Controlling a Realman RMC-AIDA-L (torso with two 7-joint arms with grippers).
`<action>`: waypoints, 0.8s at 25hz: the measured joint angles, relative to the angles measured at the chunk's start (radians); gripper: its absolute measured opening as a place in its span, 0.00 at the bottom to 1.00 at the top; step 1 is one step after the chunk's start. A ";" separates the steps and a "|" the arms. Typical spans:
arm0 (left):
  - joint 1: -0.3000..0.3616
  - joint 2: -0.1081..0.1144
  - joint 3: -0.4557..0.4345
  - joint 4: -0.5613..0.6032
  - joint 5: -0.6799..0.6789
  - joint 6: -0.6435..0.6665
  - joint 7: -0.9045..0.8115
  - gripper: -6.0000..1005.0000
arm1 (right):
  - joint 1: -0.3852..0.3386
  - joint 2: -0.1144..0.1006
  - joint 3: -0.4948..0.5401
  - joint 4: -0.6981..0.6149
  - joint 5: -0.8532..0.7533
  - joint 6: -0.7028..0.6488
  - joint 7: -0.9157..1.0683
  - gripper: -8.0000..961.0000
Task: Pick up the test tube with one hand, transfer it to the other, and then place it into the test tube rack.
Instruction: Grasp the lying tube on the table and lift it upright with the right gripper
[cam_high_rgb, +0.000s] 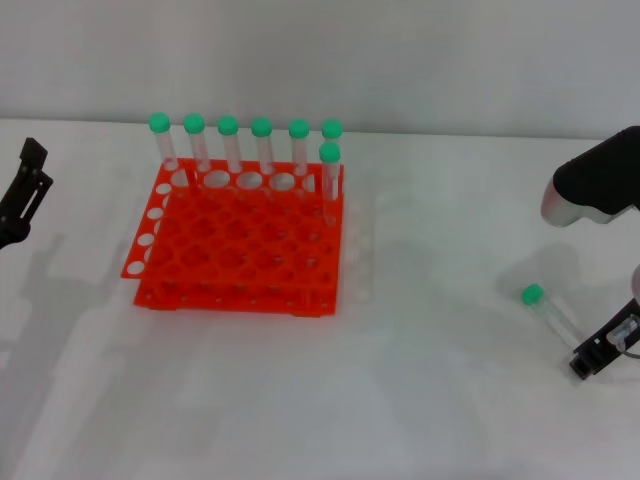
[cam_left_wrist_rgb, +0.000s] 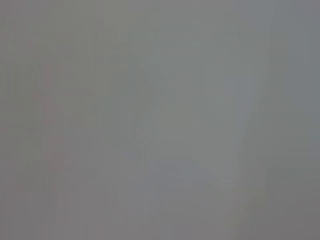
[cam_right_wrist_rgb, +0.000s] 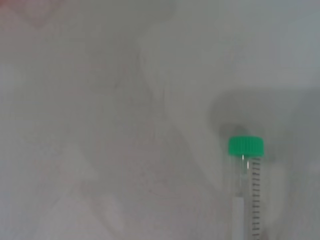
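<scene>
The test tube (cam_high_rgb: 548, 312), clear with a green cap, is at the right, its tapered end between the parted fingers of my right gripper (cam_high_rgb: 592, 355). It lies on the white table, cap pointing toward the rack. The right wrist view shows the tube (cam_right_wrist_rgb: 245, 190) with its shadow right against its cap. The orange test tube rack (cam_high_rgb: 240, 250) stands left of centre. My left gripper (cam_high_rgb: 28, 180) is at the far left edge, away from the rack and tube. The left wrist view shows only blank grey.
Several green-capped tubes (cam_high_rgb: 262, 145) stand upright in the rack's back row, with one more (cam_high_rgb: 329, 170) in the right column. The white table (cam_high_rgb: 430, 400) meets a pale wall behind.
</scene>
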 joint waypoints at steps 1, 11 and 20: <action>0.000 0.000 0.000 0.000 0.000 0.000 0.000 0.86 | 0.001 -0.001 0.000 0.001 0.000 0.000 0.000 0.36; -0.002 0.000 0.000 0.000 0.003 0.000 -0.003 0.86 | 0.002 -0.002 0.001 -0.002 0.000 0.000 -0.003 0.23; 0.000 0.000 0.001 0.000 0.025 -0.001 -0.029 0.86 | -0.023 -0.004 0.004 -0.116 0.019 -0.002 -0.005 0.22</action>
